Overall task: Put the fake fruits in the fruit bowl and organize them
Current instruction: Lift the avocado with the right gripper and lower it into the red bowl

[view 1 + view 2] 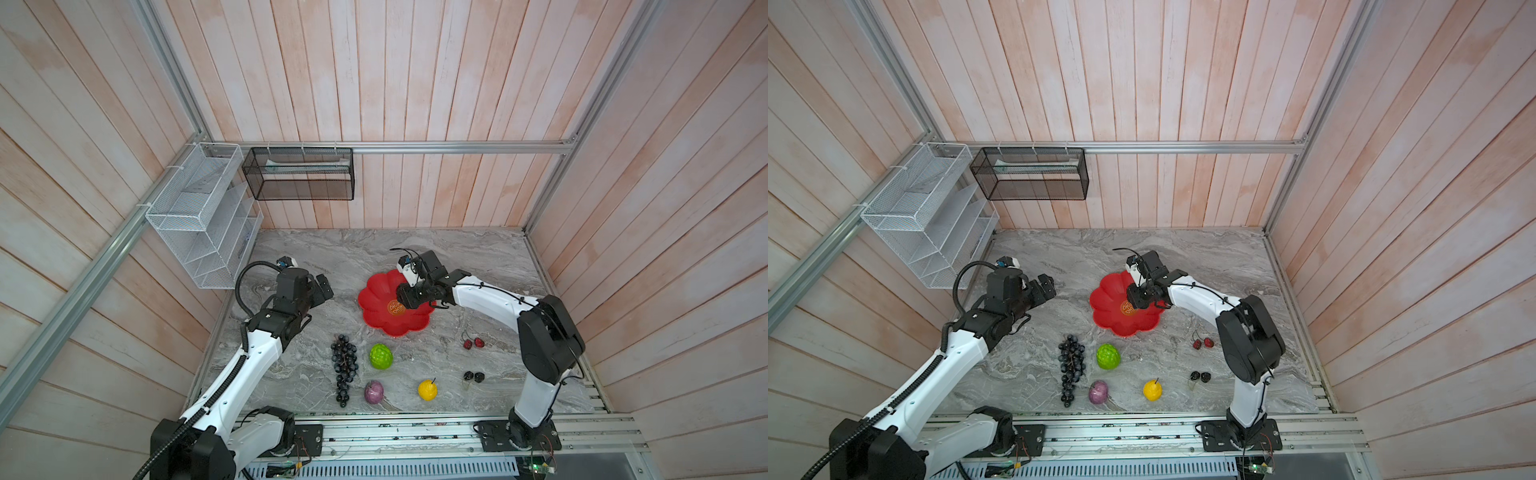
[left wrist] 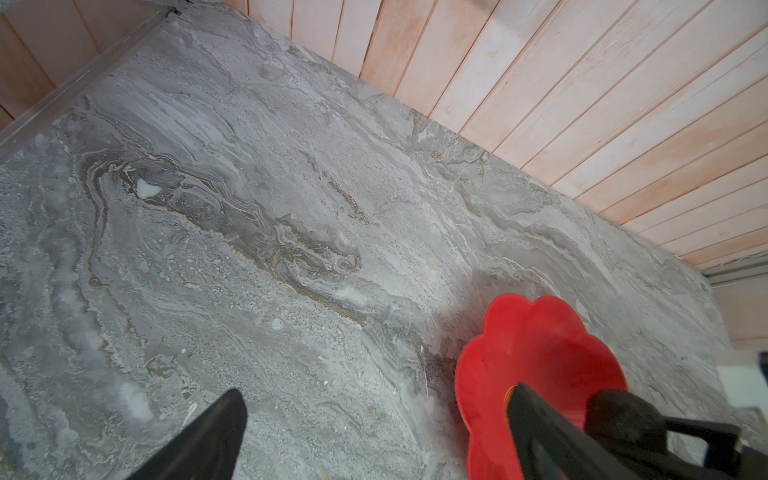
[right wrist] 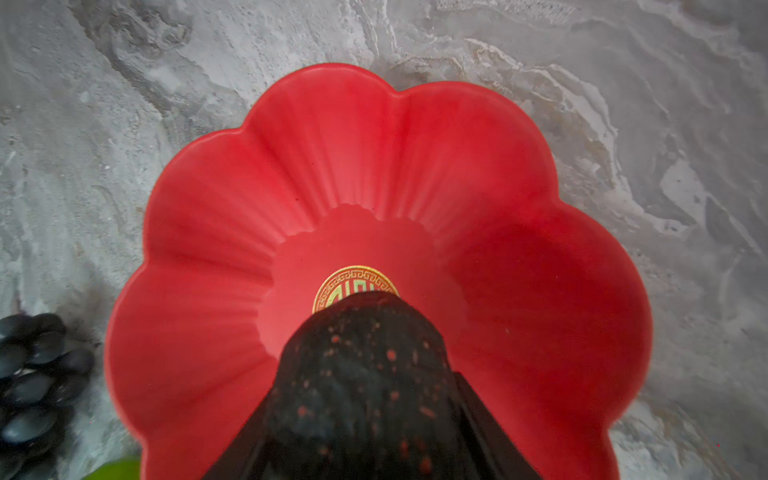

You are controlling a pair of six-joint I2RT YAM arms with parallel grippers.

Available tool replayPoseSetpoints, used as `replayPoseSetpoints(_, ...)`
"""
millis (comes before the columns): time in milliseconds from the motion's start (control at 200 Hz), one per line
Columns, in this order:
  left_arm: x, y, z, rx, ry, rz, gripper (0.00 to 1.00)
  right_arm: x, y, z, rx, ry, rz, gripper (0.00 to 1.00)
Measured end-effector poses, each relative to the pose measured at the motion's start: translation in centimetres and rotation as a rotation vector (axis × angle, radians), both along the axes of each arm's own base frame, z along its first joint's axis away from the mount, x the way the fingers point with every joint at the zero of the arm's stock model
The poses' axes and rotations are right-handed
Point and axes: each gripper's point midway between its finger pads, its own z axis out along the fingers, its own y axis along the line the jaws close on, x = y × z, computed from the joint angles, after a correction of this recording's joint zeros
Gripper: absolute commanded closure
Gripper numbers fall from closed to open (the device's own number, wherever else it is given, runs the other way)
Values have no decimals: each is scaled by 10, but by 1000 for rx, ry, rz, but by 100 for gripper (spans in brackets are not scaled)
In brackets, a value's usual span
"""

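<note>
Starting at the left edge of the tabletop (image 1: 332, 257): finding the left gripper (image 1: 325, 286) hanging above bare marble, jaws standing fully apart and gripping nothing, forearm rising from the near-left corner and wrist bending toward the middle. Moving right along the near edge: noting the long dark grape bunch (image 1: 345, 370) lying loose, judging it floppy and jointed, so favouring a hold across its thick upper part, not the thin tail. Reading the purple fruit (image 1: 374, 391) and the bumpy green ball (image 1: 381, 356) just beside the bunch as light, stiff, hollow plastic, prone to rolling and asking for a pinch across the widest girth. Reaching the fruit bowl (image 1: 376, 303) near the tabletop's middle, with nothing lying loose inside. Seeing the right gripper (image 1: 405, 297) poised over the gold emblem (image 3: 349, 280), clamping partway closed on the black avocado-like oval (image 3: 361, 374), possibly just clear of the bowl floor, though not telling for sure. Judging that oval smooth, rigid and apt to slip, so gripping across its narrow waist. Tracing the right arm from the near-right corner, elbow high, forearm reaching inward, wrist pitching down. Ending with the yellow fruit (image 1: 428, 389), the red cherry pair (image 1: 473, 343) and the black cherry pair (image 1: 473, 376) waiting toward the near-right corner.
</note>
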Motion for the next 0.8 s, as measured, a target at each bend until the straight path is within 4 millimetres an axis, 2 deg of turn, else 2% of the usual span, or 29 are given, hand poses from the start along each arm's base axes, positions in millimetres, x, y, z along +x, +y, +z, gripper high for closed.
replayPoseSetpoints(100, -1, 0, -2, -2, 10, 2, 0, 14, 3, -13, -17, 4, 4, 50)
replayPoseSetpoints(285, -5, 0, -6, -3, 32, -1, 0, 26, 10, -28, -31, 5, 11, 49)
replayPoseSetpoints(605, -11, -2, -14, -15, 77, -5, 0, 47, 18, -39, -51, -10, -2, 46)
replayPoseSetpoints(800, -13, -3, -10, -17, 88, -11, 0, 48, 18, -46, -53, 2, -14, 39)
